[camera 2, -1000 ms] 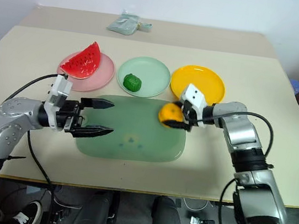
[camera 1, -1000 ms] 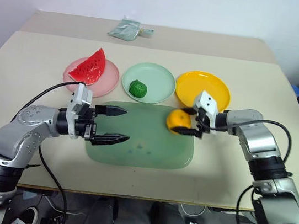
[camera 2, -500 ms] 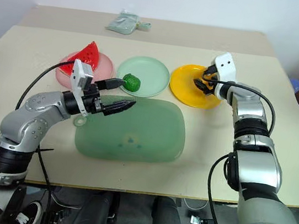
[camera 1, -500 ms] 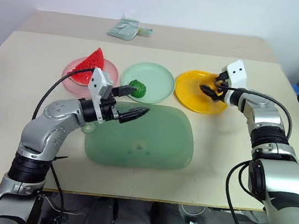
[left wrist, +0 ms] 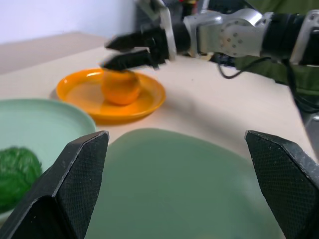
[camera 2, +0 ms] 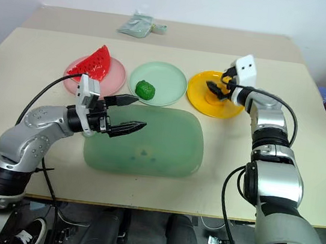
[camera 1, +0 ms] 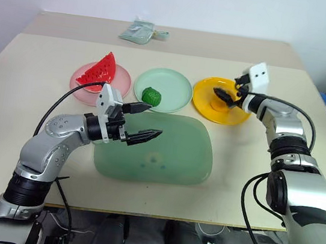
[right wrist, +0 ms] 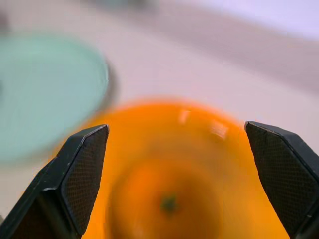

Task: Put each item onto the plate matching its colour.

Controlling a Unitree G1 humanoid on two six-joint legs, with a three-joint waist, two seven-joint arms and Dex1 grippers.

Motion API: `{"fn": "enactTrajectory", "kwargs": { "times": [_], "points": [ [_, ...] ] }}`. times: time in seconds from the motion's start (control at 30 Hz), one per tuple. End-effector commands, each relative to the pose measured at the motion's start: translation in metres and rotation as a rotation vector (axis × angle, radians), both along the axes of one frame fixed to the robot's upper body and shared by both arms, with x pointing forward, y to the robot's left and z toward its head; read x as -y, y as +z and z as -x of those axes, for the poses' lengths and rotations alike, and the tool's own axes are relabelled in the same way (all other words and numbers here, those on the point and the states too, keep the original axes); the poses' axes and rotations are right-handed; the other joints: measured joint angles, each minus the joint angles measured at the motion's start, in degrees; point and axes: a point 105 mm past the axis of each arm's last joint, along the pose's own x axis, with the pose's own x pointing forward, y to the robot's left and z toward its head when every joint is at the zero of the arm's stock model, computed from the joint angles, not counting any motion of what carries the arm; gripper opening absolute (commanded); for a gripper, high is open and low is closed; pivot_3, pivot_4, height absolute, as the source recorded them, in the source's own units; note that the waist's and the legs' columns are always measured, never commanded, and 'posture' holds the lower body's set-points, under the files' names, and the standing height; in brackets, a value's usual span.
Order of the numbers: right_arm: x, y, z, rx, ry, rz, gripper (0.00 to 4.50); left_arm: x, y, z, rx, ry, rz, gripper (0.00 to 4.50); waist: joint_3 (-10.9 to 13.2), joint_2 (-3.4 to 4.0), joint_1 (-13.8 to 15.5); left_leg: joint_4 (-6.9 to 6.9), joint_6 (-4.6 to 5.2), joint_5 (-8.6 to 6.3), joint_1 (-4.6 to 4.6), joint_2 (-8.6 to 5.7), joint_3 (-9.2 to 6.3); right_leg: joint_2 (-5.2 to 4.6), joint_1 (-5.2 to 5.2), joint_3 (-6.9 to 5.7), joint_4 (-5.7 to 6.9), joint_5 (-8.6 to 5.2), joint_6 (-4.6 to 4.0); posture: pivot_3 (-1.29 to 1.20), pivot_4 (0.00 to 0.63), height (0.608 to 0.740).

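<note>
Both arms level, right gripper (camera 1: 226,94) seemingly open, orange fruit (left wrist: 120,85)

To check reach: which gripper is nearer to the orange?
Right. The right gripper hangs directly over the orange on the yellow plate; the left gripper is far away, above the green board.

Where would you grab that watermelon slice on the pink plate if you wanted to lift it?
Probably across the two flat red faces of the watermelon wedge, coming from above: it leans on the pink plate, leaving those sides free.
</note>
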Motion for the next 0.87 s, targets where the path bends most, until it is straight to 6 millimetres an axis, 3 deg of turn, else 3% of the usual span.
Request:
{"fn": "enactTrajectory", "kwargs": {
  "times": [0.03,0.1,0.27,0.33,0.47,0.63,0.73,0.87],
  "points": [
    [-0.027,0.045,0.029,0.22,0.238,-0.052,4.48,-0.009,0.02,0.009,0.076,-0.059,0.034,4.5,0.0,0.0,0.03,-0.03,0.0,0.0,0.0,0.01,-0.01,0.01,0.0,-0.01,-0.01,0.0,0.0,0.0,0.15,0.74],
    [-0.042,0.044,0.054,0.283,0.37,-0.016,4.48,-0.015,0.021,0.011,0.087,-0.079,0.027,4.5,-0.01,-0.01,0.15,-0.04,0.0,0.0,0.0,0.02,-0.02,0.03,0.0,-0.01,-0.02,0.0,0.0,0.0,0.15,0.74],
    [-0.066,0.004,0.123,0.201,0.691,0.157,4.48,-0.042,0.019,0.015,0.111,-0.104,-0.022,4.5,-0.01,0.0,0.56,0.05,0.0,0.0,-0.02,0.01,-0.03,0.0,0.03,-0.03,-0.01,0.0,0.0,0.0,0.15,0.74],
    [-0.067,-0.008,0.15,0.159,0.792,0.209,4.48,-0.054,0.021,0.017,0.141,-0.104,-0.035,4.5,0.0,0.01,0.58,0.09,0.0,0.0,-0.02,0.0,-0.01,-0.02,0.03,-0.03,0.01,0.0,0.01,0.0,0.15,0.74],
    [-0.061,-0.021,0.183,0.088,0.86,0.232,4.48,-0.074,0.02,0.022,0.16,-0.111,-0.058,4.5,-0.01,-0.01,0.33,0.08,0.01,-0.01,0.02,0.03,-0.03,0.02,0.04,-0.04,0.0,0.0,0.0,0.0,0.15,0.74],
    [-0.046,-0.033,0.194,0.038,0.819,0.222,4.48,-0.087,0.015,0.026,0.143,-0.118,-0.085,4.5,-0.03,-0.03,0.37,0.08,0.01,-0.01,0.03,0.02,0.0,0.01,0.05,-0.02,-0.02,-0.01,0.0,0.0,0.15,0.74],
    [-0.047,-0.04,0.193,0.01,0.824,0.219,4.48,-0.089,0.008,0.025,0.135,-0.109,-0.102,4.5,-0.03,-0.04,0.37,0.1,0.01,-0.01,0.03,0.02,-0.01,0.01,0.06,-0.02,-0.01,-0.01,0.0,0.0,0.15,0.74],
    [-0.054,-0.034,0.19,0.042,0.82,0.22,4.48,-0.082,0.004,0.025,0.124,-0.134,-0.104,4.5,-0.03,-0.04,0.36,0.09,0.01,-0.01,0.03,0.03,-0.02,0.02,0.05,-0.03,-0.02,-0.01,0.0,0.0,0.15,0.74]
  ]
}}
